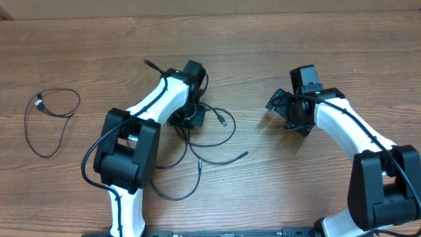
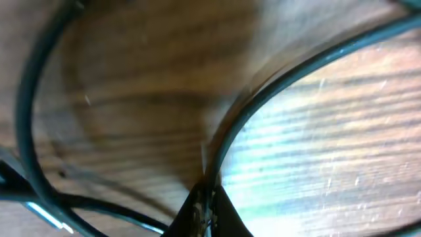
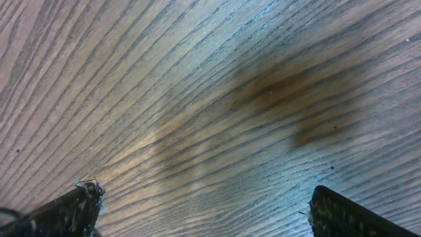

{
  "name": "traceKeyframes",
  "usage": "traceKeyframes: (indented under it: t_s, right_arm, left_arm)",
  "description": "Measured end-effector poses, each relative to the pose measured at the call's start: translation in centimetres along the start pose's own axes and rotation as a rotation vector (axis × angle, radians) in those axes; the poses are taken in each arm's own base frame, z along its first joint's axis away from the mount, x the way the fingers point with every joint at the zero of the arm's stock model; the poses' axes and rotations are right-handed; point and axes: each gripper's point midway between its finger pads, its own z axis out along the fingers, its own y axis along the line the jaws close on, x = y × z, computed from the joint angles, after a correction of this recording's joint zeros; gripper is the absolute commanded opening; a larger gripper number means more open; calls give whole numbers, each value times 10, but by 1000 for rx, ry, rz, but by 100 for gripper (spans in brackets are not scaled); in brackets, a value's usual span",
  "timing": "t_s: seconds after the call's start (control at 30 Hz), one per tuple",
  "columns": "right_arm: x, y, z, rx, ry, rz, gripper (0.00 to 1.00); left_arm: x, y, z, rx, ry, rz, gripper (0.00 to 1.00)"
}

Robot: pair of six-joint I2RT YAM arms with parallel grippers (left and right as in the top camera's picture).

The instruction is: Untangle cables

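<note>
overhead: two white-and-black arms are reaching over the wooden table (image 1: pixel 263 39). the left arm (image 1: pixel 154 102) is stretching from the near edge toward the middle. its wrist is bending down, so the left gripper (image 1: pixel 187 118) is sitting in the tangle of cables (image 1: pixel 209 141) at the table's centre. how many cords are making up that tangle i cannot tell; at least three plug ends (image 1: pixel 223 121) are showing around it. one separate cable (image 1: pixel 49 122) is lying in a loose loop well apart at the left. the right arm (image 1: pixel 342 125) is curving in from the near right, and the right gripper (image 1: pixel 288 108) is hanging over bare wood, well apart from the cords.

left wrist: this close, blurred view is showing what the overhead is hiding under the wrist. the left gripper (image 2: pixel 202 212) is pressed together, pinching a cord of the tangle of cables (image 2: pixel 276 82) that is running right into its tips. another strand is arching at the left.

right wrist: two fingertips (image 3: pixel 69 209) are sitting at the bottom corners. the pincer is spread wide, with table (image 3: pixel 210 99) wood lying between its tips.
</note>
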Motion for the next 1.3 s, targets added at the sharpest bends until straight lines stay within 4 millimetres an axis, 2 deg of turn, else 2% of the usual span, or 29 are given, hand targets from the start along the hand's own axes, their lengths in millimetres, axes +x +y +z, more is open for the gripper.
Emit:
traceKeyframes:
  t_s: [0.13, 0.23, 0.3, 0.4, 0.6, 0.63, 0.67, 0.7, 0.9, 1.13, 1.23, 1.3]
  right_arm:
    - [0, 0, 0, 0, 0, 0, 100]
    - [0, 0, 0, 0, 0, 0, 100]
    - [0, 0, 0, 0, 0, 0, 100]
    - [0, 0, 0, -1, -1, 0, 100]
    - [0, 0, 0, 0, 0, 0, 100]
    - [0, 0, 0, 0, 0, 0, 100]
    - [0, 0, 0, 0, 0, 0, 100]
    - [0, 0, 0, 0, 0, 0, 100]
    - [0, 0, 0, 0, 0, 0, 100]
    - [0, 0, 0, 0, 0, 0, 100]
    - [0, 0, 0, 0, 0, 0, 100]
    - [0, 0, 0, -1, -1, 0, 100]
  left_arm:
    - [12, 0, -5, 1, 53, -3, 4]
    - [12, -2, -29, 15, 5, 0, 4]
    - [7, -5, -64, 35, -94, 4, 4]
    - [5, -11, -162, 94, -374, 20, 4]
    - [18, -11, -254, 138, -675, 34, 4]
    - [19, -9, -265, 134, -715, 31, 4]
    - [21, -1, -287, 107, -804, 15, 4]
    - [23, 6, -300, 78, -856, -7, 4]
    - [28, 45, -346, -71, -1048, -166, 4]
    - [27, 80, -376, -232, -1179, -326, 4]
    - [29, 81, -372, -236, -1159, -333, 4]
    - [33, 70, -356, -182, -1091, -286, 4]
